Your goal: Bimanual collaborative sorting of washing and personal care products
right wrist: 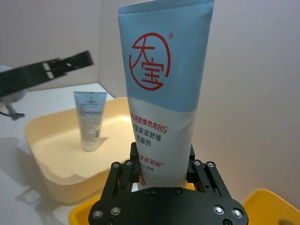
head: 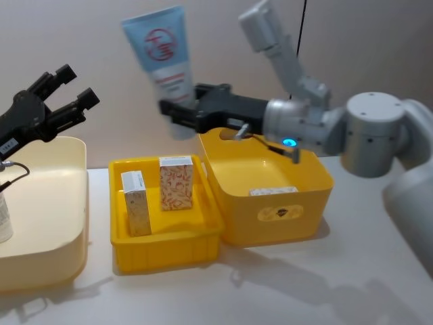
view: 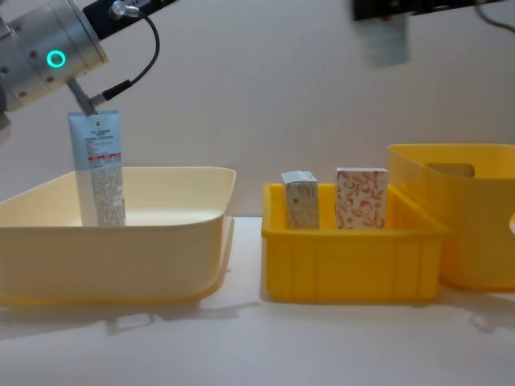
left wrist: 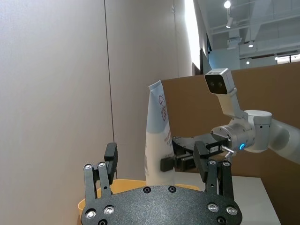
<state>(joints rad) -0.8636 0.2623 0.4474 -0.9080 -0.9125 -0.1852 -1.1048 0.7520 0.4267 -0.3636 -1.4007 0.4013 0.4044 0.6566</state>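
Blue-and-white tube (head: 163, 59), red-marked, upright in right claw (head: 177, 112)

Illumination is soft, even and warm. Diffuse shadows fall on the counter (head: 304, 284) in front of the containers. Ceiling spotlights (left wrist: 228, 4) glare in the left wrist view. The held tube's cap (view: 380, 40) appears blurred in the chest view.

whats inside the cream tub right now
One upright light blue and white squeeze tube stands inside the cream tub, near its left end. The tub's near wall hides the tube's base and the floor around it.
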